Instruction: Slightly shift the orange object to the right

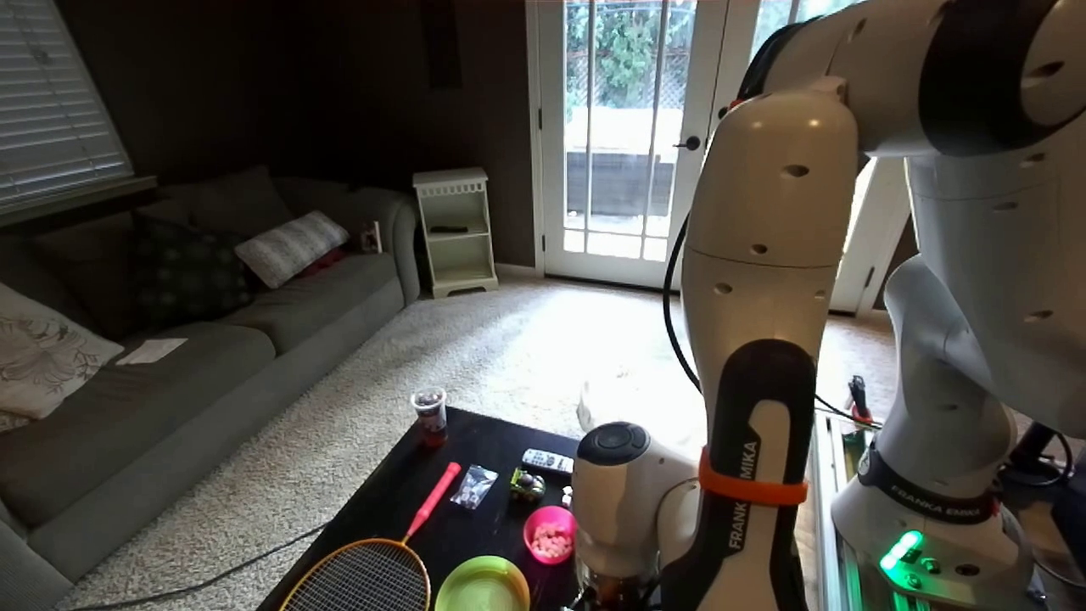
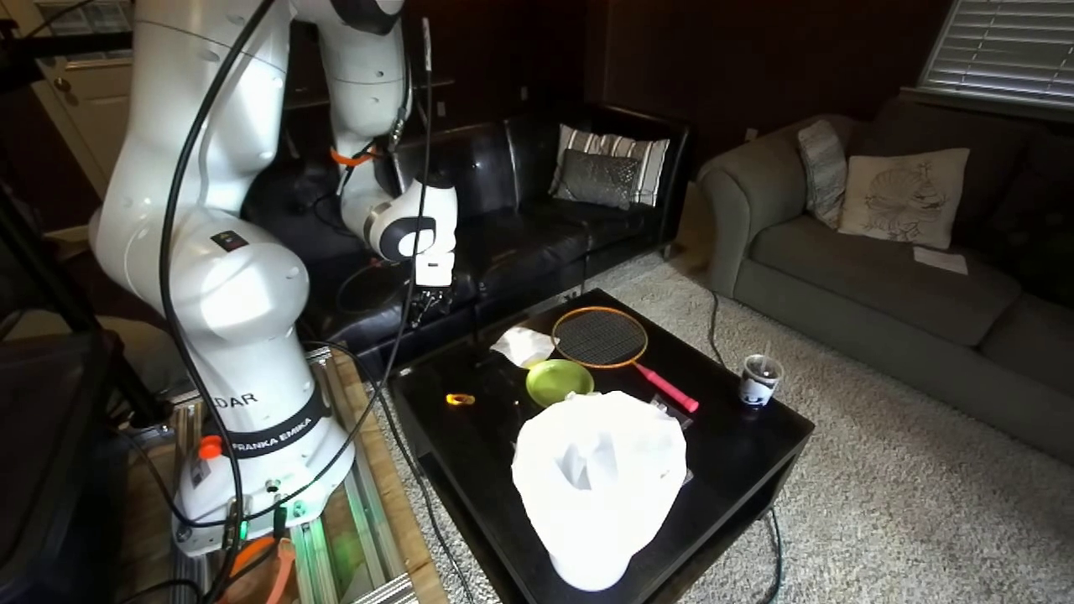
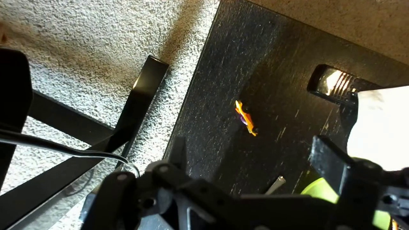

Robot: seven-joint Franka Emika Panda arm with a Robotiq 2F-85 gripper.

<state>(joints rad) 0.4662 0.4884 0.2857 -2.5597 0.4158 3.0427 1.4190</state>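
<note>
Black sofa (image 2: 524, 252): it is shown in an exterior view only, low and wide, along the dark wall.
Glass door (image 1: 624, 136): this too appears in a single exterior view, at the back.
Arm (image 2: 252, 268): its base stands beside the desk (image 2: 478, 453); it is bent high up, the forearm points down, and the wrist leans toward the desk.
Racket (image 2: 600, 337): it lies flat on the desk in both exterior views, with a pink handle.
Green bowl (image 2: 558, 382): all three views have it; in the wrist view a finger partly covers it.
Hand (image 3: 249, 150): released; its two fingers stand wide apart, above the desk.
Pink bowl (image 1: 550, 514): an exterior view shows it, with pale pieces inside.
Orange object (image 3: 245, 118): it lies on the desk, apart from the bowls; the wrist view shows a long shape with a purple part.
</note>
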